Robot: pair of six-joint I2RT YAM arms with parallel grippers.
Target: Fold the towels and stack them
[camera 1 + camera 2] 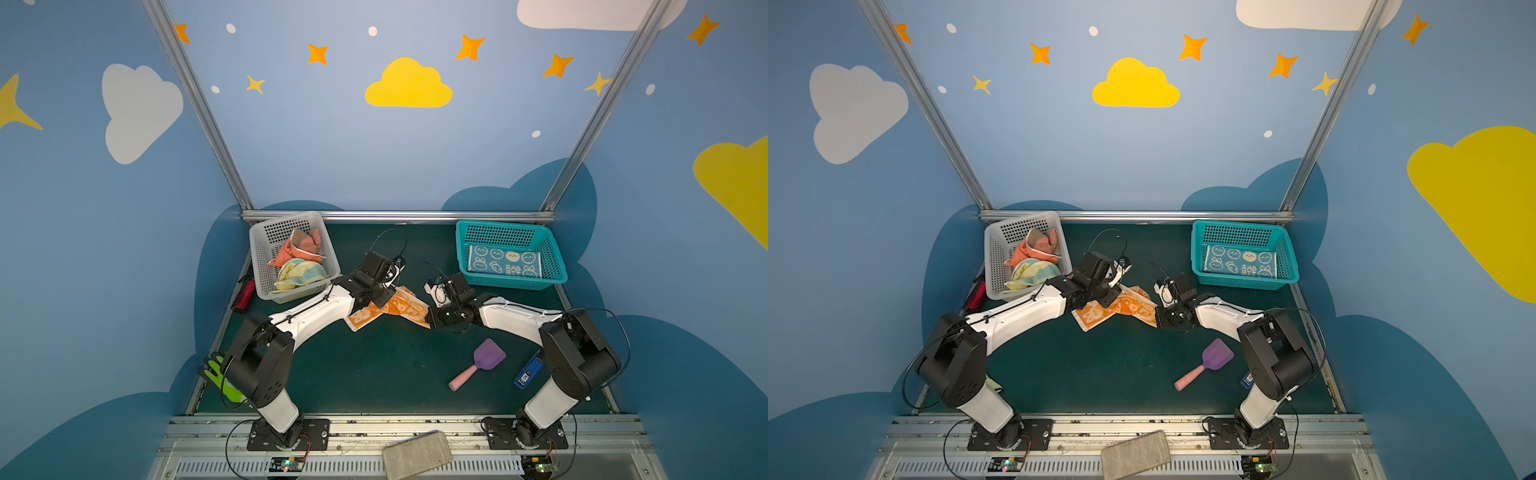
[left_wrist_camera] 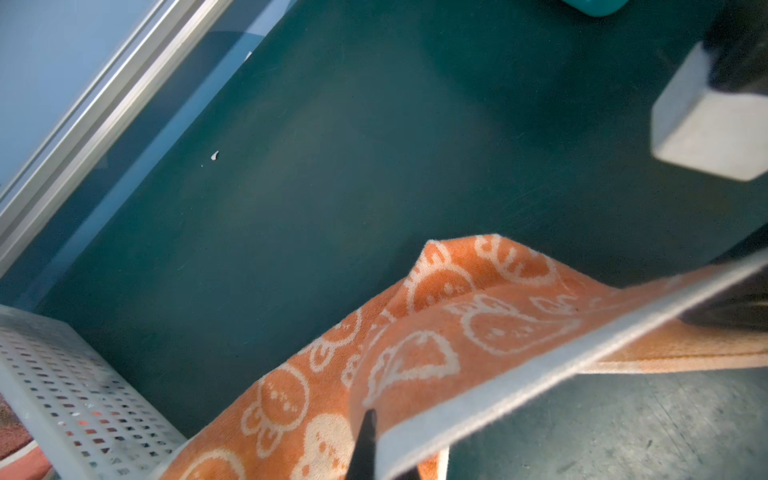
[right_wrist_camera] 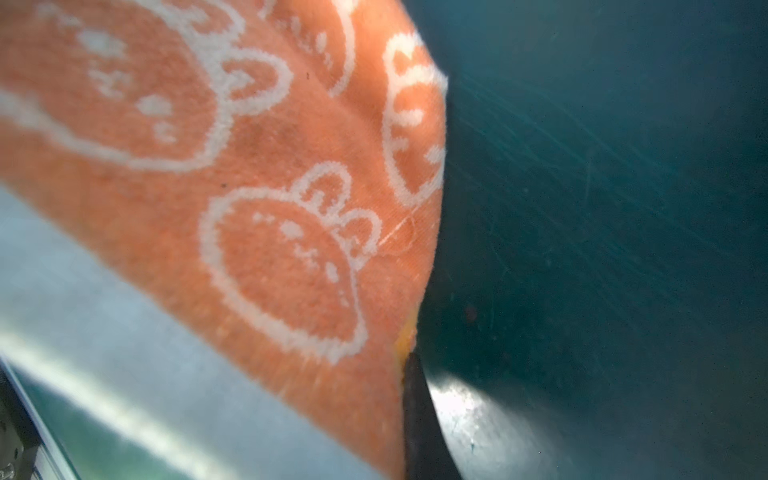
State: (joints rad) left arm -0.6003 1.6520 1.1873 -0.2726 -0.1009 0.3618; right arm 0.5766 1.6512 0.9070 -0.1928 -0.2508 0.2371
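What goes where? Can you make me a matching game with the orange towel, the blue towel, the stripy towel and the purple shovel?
Things:
1 orange towel
2 blue towel
3 stripy towel
4 purple shovel

Places:
A crumpled in the grey basket
B lying on the table
C pinched by the left gripper and the right gripper
D folded in the teal basket

Pairs: 1-C, 2-D, 3-A, 4-B

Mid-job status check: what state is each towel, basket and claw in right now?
left claw, shut on the orange rabbit towel.
right claw, shut on the same towel's opposite end.
orange rabbit towel, unfolded, slack, strung between both claws.
blue rabbit towel, folded flat in the teal basket.
salmon towel, crumpled in the grey basket.
striped towel, crumpled in the grey basket beside the salmon towel.
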